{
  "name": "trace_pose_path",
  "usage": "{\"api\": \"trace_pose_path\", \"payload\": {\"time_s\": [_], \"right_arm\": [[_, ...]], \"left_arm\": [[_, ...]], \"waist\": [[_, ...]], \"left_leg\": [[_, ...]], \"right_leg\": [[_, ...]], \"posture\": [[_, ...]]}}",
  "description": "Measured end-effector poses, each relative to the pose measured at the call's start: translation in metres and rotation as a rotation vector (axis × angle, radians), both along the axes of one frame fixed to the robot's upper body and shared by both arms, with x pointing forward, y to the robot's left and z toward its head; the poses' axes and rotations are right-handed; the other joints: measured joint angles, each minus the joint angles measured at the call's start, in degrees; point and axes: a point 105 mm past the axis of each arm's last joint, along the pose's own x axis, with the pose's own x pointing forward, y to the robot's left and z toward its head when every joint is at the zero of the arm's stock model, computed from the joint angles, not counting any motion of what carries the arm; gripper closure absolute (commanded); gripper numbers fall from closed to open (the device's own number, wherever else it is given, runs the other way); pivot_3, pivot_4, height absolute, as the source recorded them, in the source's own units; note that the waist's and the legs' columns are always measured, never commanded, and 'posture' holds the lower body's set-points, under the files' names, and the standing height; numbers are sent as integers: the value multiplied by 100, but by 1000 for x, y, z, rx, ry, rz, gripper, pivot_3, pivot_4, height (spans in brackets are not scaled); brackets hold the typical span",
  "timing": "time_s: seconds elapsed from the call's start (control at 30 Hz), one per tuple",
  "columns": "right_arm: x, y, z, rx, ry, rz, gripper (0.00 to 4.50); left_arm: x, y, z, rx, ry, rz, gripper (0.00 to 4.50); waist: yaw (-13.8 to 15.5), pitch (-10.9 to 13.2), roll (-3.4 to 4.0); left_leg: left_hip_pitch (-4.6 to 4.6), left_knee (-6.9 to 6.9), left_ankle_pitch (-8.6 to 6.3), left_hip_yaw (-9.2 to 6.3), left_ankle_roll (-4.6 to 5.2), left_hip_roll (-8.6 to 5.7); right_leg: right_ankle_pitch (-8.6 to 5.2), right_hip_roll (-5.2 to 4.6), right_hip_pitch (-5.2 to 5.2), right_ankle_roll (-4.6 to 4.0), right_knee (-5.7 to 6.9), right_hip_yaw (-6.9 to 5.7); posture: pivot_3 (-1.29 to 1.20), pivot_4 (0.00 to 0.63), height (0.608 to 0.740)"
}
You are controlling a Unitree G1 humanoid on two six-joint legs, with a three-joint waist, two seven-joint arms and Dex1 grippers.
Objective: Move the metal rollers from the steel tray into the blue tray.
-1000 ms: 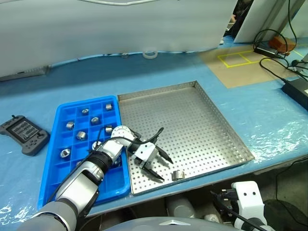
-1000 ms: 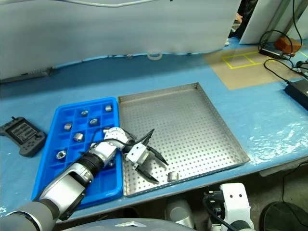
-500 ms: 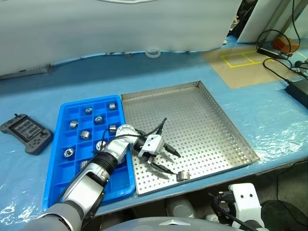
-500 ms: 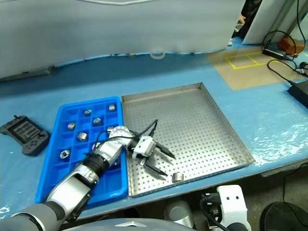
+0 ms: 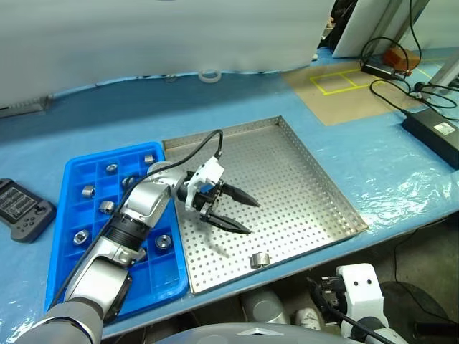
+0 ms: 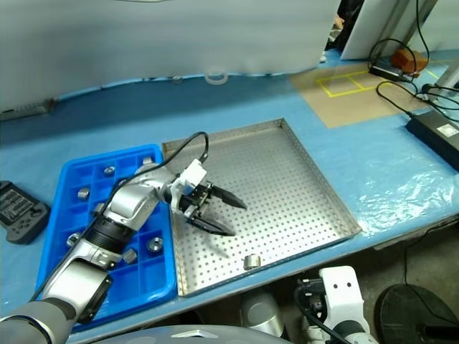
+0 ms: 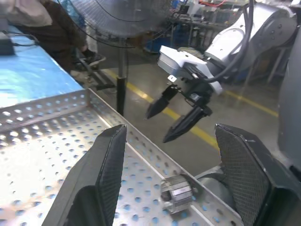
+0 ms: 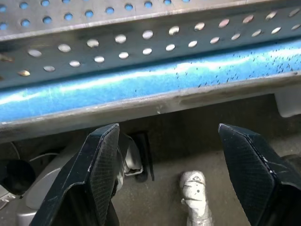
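One metal roller (image 5: pixel 259 260) is left in the steel tray (image 5: pixel 308 179), lying on its side on the perforated floor close to the near rim, well apart from the far corners; the left wrist view shows it just inside that rim, between the two spread black fingers (image 7: pixel 101 181). The other metal rollers (image 5: pixel 163 242) sit in separate compartments of the blue tray (image 5: pixel 68 236), which lies touching the steel tray's left edge. The left gripper (image 5: pixel 233 213) hangs over the middle of the steel tray, pointing across it toward the right, its jaws parted and holding nothing, with the roller nearer the robot than its tips. The main risk I see is the roller's position: lying on its curved side beside the low rim, it could roll or get knocked against the rim if one finger touches first, and a finger might strike the rim rather than slip past the part. A shiny short cylinder may also squirt out of a pinch that closes off-centre. A cable (image 5: pixel 193 147) looping over the left wrist could brush the filled compartments when the arm swings back. The right gripper (image 7: pixel 181 117) waits below the table edge, its jaws apart and empty, clear of the work. A dark handheld controller (image 5: pixel 18 215) lies left of the blue tray, out of the way.
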Motion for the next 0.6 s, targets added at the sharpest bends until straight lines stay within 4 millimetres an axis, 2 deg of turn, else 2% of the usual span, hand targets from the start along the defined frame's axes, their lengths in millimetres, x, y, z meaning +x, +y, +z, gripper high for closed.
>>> {"api": "trace_pose_path", "payload": {"time_s": [0.07, 0.13, 0.23, 0.37, 0.43, 0.5, 0.6], "right_arm": [[-1, 1, -3, 4, 7, 4, 977], [-2, 1, -5, 5, 9, 9, 977], [-5, 1, -7, 3, 8, 13, 977], [-10, -1, -8, -1, 9, 15, 977], [-13, -8, -10, -13, 4, 12, 977], [-11, -16, -7, -29, -23, 7, 977], [21, -29, 17, -9, -168, 74, 977]], "left_arm": [[2, -10, -7, -12, -107, -6, 1359], [-1, -24, -15, -6, -117, -42, 1359], [-2, -45, -13, 23, -152, -108, 1359], [0, -57, -25, 61, -274, -162, 1359], [-1, -62, -29, 47, -219, -159, 1359], [3, -67, -21, 11, -159, -136, 1359], [36, -69, 18, -114, 67, 78, 1359]], "waist": [[-12, -3, -4], [-16, -3, -10], [-14, -1, -13], [-44, -6, -10], [-54, -2, -9], [-59, 2, -13], [-199, 21, -30]], "left_leg": [[-3, 0, 0, 0, 0, 0], [-10, -2, 1, -1, -1, 2], [-13, -3, 1, -2, 0, 5], [-1, -3, 3, -1, -2, 26], [-2, -1, 5, -2, -6, 27], [-4, 7, 4, -1, -5, 26], [-18, 38, -1, -1, 2, 24]], "right_leg": [[0, 1, -2, 1, -4, 4], [2, 2, -9, 1, -4, 3], [6, 2, -13, 6, 1, 2], [12, 16, -5, 19, 1, -2], [11, 15, -5, 19, 2, -5], [11, 14, -4, 17, 3, -2], [21, 9, -4, -3, 2, 1]], "posture": [[-660, 150, 740], [-664, 150, 740], [-674, 150, 740], [-684, 150, 740], [-680, 150, 740], [-662, 150, 740], [-629, 150, 740]]}}
